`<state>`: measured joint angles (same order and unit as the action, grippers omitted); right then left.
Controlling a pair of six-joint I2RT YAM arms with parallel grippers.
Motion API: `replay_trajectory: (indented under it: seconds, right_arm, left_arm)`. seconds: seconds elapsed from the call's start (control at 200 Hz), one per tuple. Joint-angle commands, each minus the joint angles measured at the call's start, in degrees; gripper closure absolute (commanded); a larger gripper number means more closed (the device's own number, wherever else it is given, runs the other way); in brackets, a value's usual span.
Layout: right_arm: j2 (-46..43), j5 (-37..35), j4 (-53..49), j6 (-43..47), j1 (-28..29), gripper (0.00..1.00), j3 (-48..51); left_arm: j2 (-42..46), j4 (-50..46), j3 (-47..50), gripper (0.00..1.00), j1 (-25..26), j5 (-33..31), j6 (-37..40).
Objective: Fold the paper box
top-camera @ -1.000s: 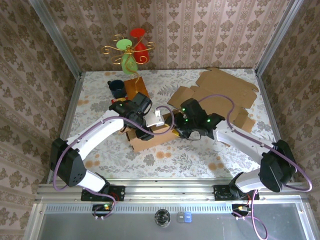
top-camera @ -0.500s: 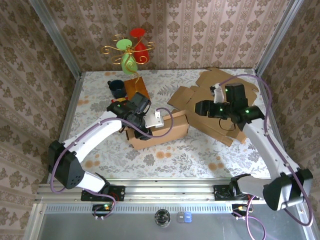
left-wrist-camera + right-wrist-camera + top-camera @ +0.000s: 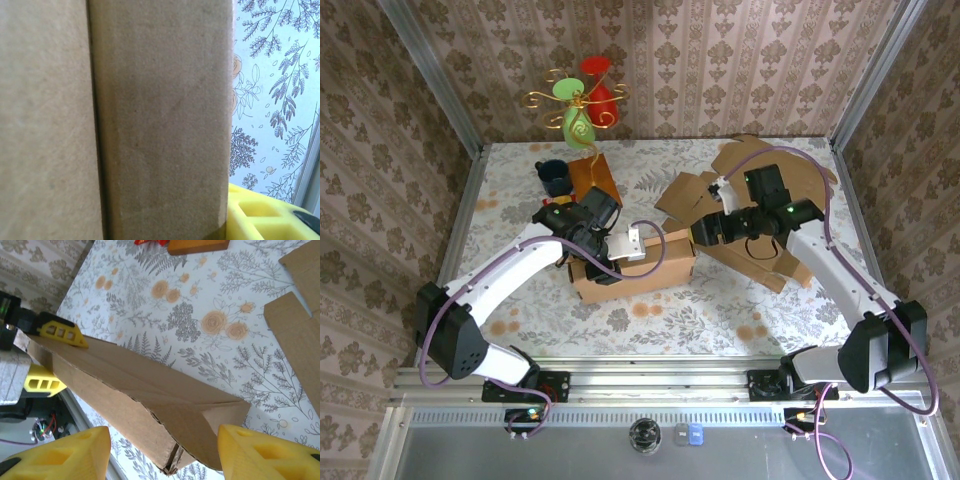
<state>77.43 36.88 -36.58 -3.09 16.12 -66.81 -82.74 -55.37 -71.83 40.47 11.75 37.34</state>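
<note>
Top external view: we see a long brown cardboard box point(image 3: 650, 262) lying across the middle of a flower-patterned bench point(image 3: 650, 315), its length running left to right. The left hand point(image 3: 608, 268) reaches in from the left and sits at the box's left end. The right hand point(image 3: 708, 230) comes in from the right and hovers just beside the box's right end; from above we cannot tell whether it touches the cardboard. Under and behind the right arm, flat cardboard sheets point(image 3: 765, 262) lie spread over the back right of the bench. At the back left stand a dark mug point(image 3: 555, 177) and, just beside it, a wooden block point(image 3: 595, 175). A wire stand point(image 3: 578, 110) with red and green cups rises behind them.

Right wrist view: we look along the box from its right end. This hand's two yellow fingers point(image 3: 60, 455) sit wide apart at the lower corners, holding nothing, with the box's folded end between and beyond them. At the far end the left hand is part open at the box, one yellow finger on each side of the cardboard wall.

Left wrist view: brown cardboard sits close to the lens with a vertical crease down it, one yellow finger at the lower right, and the bench to the right.
</note>
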Motion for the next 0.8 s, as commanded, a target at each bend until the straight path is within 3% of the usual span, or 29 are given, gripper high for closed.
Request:
replay_trajectory:
  seconds: [0.0,0.215,0.515,0.795]
  right_arm:
    - [1.5,-0.6,-3.1,3.5,0.7,0.41,-1.9]
    - [1.9,-3.1,-3.9,3.7,2.6,0.50,-3.1]
    - [1.9,-11.3,-6.8,4.9,4.0,0.70,-5.1]
    - [3.9,-15.8,-7.5,5.2,5.5,0.80,-6.4]
  left_arm:
    - [1.5,-1.6,0.2,0.53,-0.1,1.2,1.5]
    - [1.2,-1.4,0.0,0.53,-0.2,1.3,1.4]
    - [1.2,-1.2,0.1,0.53,-0.1,1.3,1.2]
    - [0.5,-1.1,-0.5,0.53,-0.1,1.5,1.2]
